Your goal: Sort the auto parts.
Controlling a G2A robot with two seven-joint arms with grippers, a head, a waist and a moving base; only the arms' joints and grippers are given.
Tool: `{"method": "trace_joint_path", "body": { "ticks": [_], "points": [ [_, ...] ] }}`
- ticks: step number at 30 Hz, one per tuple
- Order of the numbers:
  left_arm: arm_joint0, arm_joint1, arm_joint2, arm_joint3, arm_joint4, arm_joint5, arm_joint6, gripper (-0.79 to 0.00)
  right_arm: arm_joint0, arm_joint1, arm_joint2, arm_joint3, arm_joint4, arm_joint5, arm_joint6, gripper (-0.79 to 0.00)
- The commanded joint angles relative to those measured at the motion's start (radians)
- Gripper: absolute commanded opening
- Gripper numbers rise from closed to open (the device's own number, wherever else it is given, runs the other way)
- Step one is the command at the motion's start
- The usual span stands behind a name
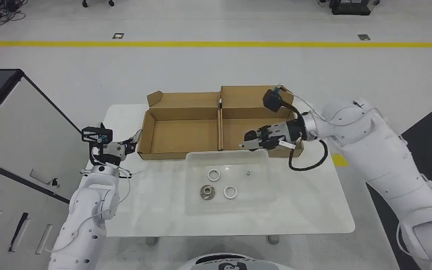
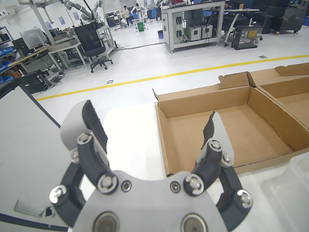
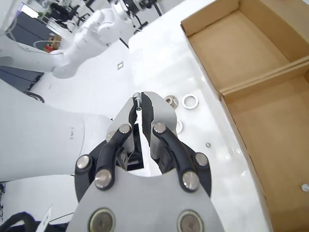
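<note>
From above, the tray [image 1: 266, 197] at the table's centre holds a ring [image 1: 212, 174] at ten o'clock, a second ring [image 1: 230, 192] at six, a flanged hub [image 1: 206, 193] at eight and a nut [image 1: 248, 173] at one. The right gripper [image 1: 246, 144] hangs at the tray's twelve o'clock edge, beside the right box [image 1: 237, 125]. The left gripper [image 1: 132, 142] sits at nine o'clock of the left box [image 1: 181, 132].

In the left wrist view, the left gripper [image 2: 154, 126] is spread wide and holds nothing. The left box [image 2: 229, 136] beyond it has a bare floor.

In the right wrist view, the right gripper [image 3: 138, 97] pinches a small screw [image 3: 137, 100] at its tips. What looks like another screw [image 3: 305, 187] lies in the right box [image 3: 277, 134].

Sorting looks barely begun: perhaps one piece is boxed, one is in hand, and four wait in the tray.
</note>
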State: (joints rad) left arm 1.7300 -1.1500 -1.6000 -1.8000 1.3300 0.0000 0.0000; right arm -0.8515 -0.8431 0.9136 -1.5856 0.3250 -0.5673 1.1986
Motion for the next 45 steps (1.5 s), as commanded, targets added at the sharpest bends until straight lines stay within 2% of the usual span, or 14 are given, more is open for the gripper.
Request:
{"method": "trace_joint_path", "body": {
  "ticks": [1, 11, 20, 29, 35, 45],
  "points": [
    [0.000, 0.000, 0.000, 0.000, 0.000, 0.000, 0.000, 0.000, 0.008, -0.004, 0.003, 0.003, 0.074, -0.011, 0.011, -0.785],
    [0.000, 0.000, 0.000, 0.000, 0.000, 0.000, 0.000, 0.000, 0.105, -0.051, -0.031, 0.024, 0.387, -0.050, 0.004, -0.785],
    [0.000, 0.000, 0.000, 0.000, 0.000, 0.000, 0.000, 0.000, 0.204, -0.101, -0.051, -0.023, 0.608, -0.069, -0.015, -0.785],
    [0.000, 0.000, 0.000, 0.000, 0.000, 0.000, 0.000, 0.000, 0.200, -0.157, -0.011, -0.097, 0.822, -0.053, 0.001, -0.785],
    [0.000, 0.000, 0.000, 0.000, 0.000, 0.000, 0.000, 0.000, 0.155, -0.203, 0.055, -0.123, 0.922, 0.008, 0.063, -0.785],
    [0.000, 0.000, 0.000, 0.000, 0.000, 0.000, 0.000, 0.000, 0.155, -0.203, 0.055, -0.123, 0.922, 0.008, 0.063, -0.785]
  ]
}}
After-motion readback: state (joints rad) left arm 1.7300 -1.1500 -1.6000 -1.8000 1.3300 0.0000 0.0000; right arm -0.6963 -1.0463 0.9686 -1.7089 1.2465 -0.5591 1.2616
